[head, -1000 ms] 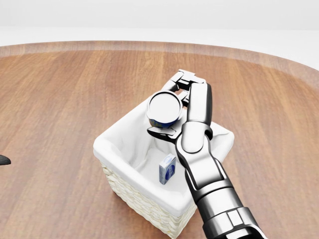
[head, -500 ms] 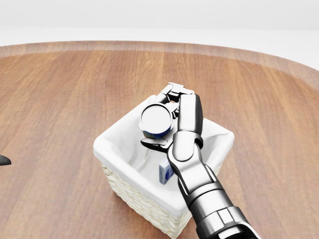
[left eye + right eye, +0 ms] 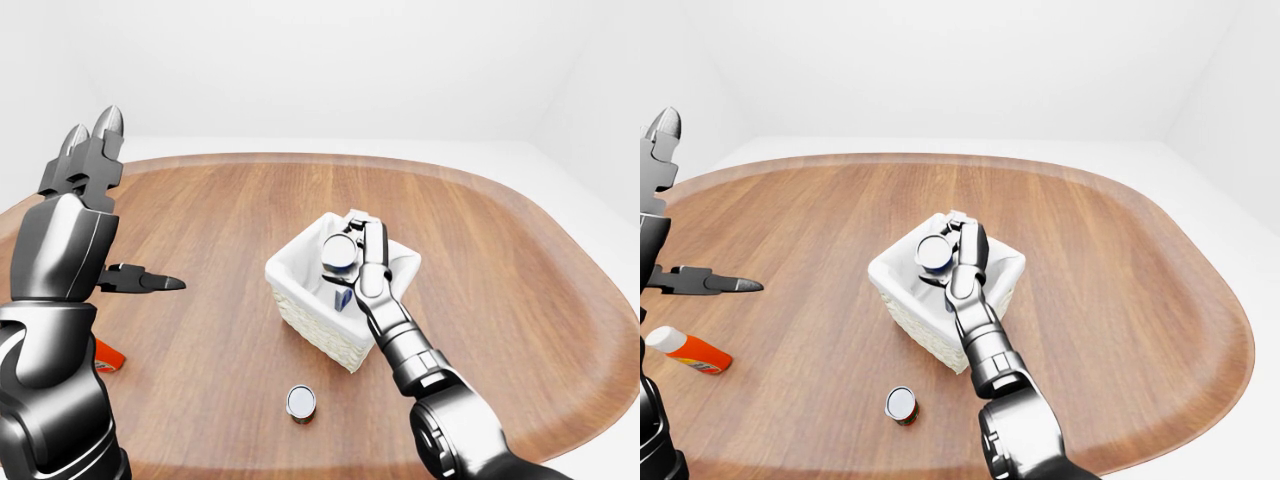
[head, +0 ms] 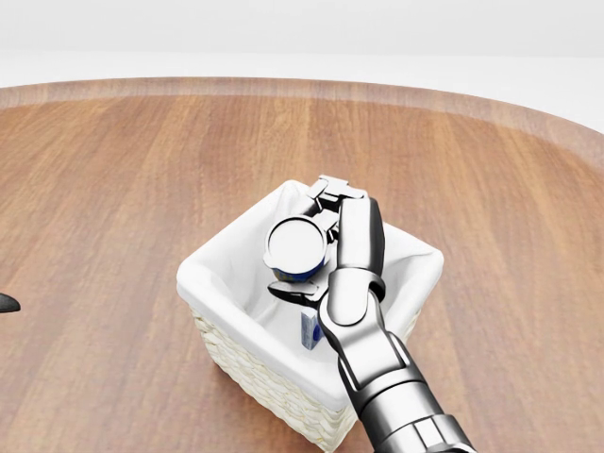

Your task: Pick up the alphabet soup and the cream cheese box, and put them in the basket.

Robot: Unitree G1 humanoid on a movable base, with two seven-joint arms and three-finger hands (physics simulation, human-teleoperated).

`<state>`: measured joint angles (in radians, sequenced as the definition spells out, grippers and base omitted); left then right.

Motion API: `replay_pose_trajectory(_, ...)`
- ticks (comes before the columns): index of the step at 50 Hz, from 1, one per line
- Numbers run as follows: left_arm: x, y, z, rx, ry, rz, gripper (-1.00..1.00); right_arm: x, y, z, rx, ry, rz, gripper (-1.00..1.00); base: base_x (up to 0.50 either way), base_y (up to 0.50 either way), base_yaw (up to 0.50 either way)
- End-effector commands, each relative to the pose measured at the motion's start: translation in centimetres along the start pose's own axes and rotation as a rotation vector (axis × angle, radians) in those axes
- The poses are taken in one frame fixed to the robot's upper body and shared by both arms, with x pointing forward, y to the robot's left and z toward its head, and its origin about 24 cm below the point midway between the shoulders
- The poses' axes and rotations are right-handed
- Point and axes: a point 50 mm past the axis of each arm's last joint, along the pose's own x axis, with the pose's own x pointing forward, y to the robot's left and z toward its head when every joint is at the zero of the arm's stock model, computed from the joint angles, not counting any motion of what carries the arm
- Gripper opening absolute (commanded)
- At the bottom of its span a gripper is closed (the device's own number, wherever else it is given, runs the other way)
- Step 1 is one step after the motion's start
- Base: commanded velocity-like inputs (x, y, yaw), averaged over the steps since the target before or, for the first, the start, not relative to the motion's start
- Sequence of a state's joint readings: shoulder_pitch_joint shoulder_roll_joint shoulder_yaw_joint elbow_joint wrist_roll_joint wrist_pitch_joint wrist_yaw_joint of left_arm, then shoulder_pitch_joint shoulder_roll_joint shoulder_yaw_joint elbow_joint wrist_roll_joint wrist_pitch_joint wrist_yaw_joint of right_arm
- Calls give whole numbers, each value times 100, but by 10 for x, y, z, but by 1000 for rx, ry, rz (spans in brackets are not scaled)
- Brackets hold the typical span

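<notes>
Lowered since before, right hand (image 4: 304,247) grips the alphabet soup (image 4: 296,246) over the basket (image 4: 219,274), beside the cream cheese box (image 4: 310,329)

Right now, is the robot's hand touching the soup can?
Touching. In the head view the right hand has fingers closed round the alphabet soup, held over the basket.

Right arm stretched out from the lower right of the head view, forearm rising toward the middle, wrist bent slightly left. Right hand (image 4: 304,247) with fingers (image 4: 300,290) curled tight about the can it carries, thumb side underneath. Left arm raised at the left edge of the left-eye view, elbow bent, left hand (image 3: 92,190) held high, fingers (image 3: 108,130) spread upward, thumb jutting right, gripping nothing.
</notes>
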<state>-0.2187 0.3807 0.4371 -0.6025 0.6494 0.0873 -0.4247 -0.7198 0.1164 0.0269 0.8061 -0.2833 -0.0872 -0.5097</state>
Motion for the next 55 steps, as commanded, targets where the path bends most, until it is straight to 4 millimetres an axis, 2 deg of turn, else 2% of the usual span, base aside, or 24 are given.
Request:
replay_pose_trajectory(1,0,0,0,-3,2,1,100,-3,0,3,61,-1,-17,-100,0,0,0)
replay_pose_trajectory(4,0,0,0,-3,1,0,100,-3,-1,4,64,-5,-19,-100,0,0,0)
replay_pose_trajectory(5,0,0,-1,-3,2,0,100,-3,-1,3,63,-3,-19,-40,0,0,0)
replay_pose_trajectory(6,0,0,-1,-3,2,0,100,-3,-1,3,65,-2,-19,55,0,0,0)
replay_pose_trajectory(7,-1,0,0,-3,1,0,100,-3,-1,4,67,-2,-20,100,0,0,0)
replay_pose_trajectory(11,0,-1,-1,-3,3,-1,100,-2,-1,1,59,12,-17,100,0,0,0)
replay_pose_trajectory(24,0,0,0,0,-2,-5,100,0,-4,11,72,-32,-29,100,0,0,0)
replay_pose_trajectory(37,1,-3,-2,-8,9,-6,100,0,-12,31,128,-106,-55,100,0,0,0)
replay_pose_trajectory(55,0,-1,0,-6,0,-2,100,-14,-23,62,221,-250,-92,100,0,0,0)
